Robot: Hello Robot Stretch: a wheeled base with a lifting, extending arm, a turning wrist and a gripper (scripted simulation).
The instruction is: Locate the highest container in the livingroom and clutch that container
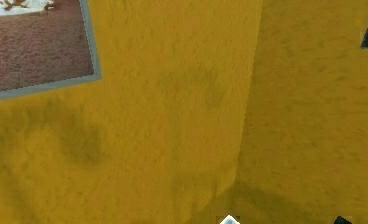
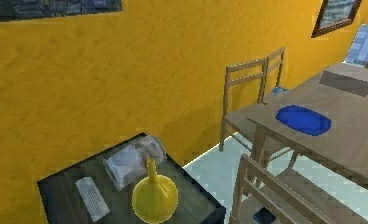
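Yellow vase (image 2: 153, 196) on dark table (image 2: 60, 204)

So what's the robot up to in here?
The robot is hunting for a container to grab. Right now it faces a corner of yellow wall, with a picture hanging at the forward view's left. On its arm side, a dark side table holds a yellow vase, a crinkly clear bag and a pale remote. Past that is a wooden dining table with a blue plate and chairs around it.
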